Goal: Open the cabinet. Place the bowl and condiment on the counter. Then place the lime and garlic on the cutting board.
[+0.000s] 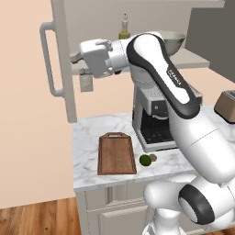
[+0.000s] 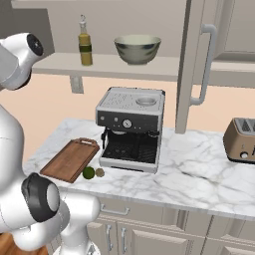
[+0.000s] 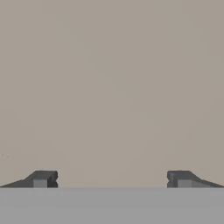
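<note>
Both cabinet doors stand swung out: the left door (image 1: 62, 55) and the right door (image 2: 195, 60), each with a bar handle. On the open shelf (image 2: 60, 63) stand the yellow-olive condiment bottle (image 2: 85, 44) (image 1: 124, 28) and the bowl (image 2: 137, 48) (image 1: 173, 40). My gripper (image 1: 75, 58) is open and empty, pointing at the inner face of the left door, close to it. In the hand view the gripper (image 3: 112, 179) has its fingertips (image 3: 41, 179) wide apart before a plain grey-beige surface. The cutting board (image 1: 116, 153) (image 2: 71, 159) lies bare on the counter (image 1: 89, 133). The lime (image 1: 145, 159) (image 2: 88, 173) and garlic (image 1: 153, 158) (image 2: 99, 172) sit beside it.
A coffee machine (image 2: 132, 127) (image 1: 153, 121) stands mid-counter under the shelf, right of the board. A toaster (image 2: 241, 140) (image 1: 226, 105) sits at the far right. A wall outlet (image 1: 86, 82) is below my hand. Bare marble (image 2: 199, 164) lies between machine and toaster.
</note>
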Controlling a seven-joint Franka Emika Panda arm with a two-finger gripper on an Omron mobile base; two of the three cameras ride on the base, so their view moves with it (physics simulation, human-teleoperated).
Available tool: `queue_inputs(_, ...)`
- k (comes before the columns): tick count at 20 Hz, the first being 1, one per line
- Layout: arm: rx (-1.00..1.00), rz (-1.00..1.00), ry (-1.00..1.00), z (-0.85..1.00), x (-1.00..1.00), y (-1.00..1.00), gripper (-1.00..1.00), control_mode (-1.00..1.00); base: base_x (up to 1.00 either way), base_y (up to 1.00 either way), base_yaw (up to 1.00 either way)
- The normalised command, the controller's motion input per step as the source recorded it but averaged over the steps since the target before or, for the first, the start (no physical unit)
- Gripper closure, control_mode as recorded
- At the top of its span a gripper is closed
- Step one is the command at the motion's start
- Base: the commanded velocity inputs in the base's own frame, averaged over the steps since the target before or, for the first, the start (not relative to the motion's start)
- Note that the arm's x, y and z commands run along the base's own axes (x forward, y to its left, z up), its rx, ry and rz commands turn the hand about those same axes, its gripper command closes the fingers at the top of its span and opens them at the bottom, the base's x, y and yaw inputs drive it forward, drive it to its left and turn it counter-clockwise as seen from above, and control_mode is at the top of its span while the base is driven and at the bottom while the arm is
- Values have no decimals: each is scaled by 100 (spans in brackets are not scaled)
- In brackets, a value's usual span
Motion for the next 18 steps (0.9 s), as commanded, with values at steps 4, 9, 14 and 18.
queue_inputs(4, 0, 1, 0, -12, 0, 24, -100, -100, 0, 0, 0)
queue_inputs(9, -3, 0, 0, -13, 0, 26, -100, -100, 0, 0, 0)
queue_inputs(14, -2, 0, 0, -4, 0, 20, -100, -100, 0, 0, 0)
queue_inputs(18, 0, 0, 0, -1, 0, -18, -100, -100, 0, 0, 0)
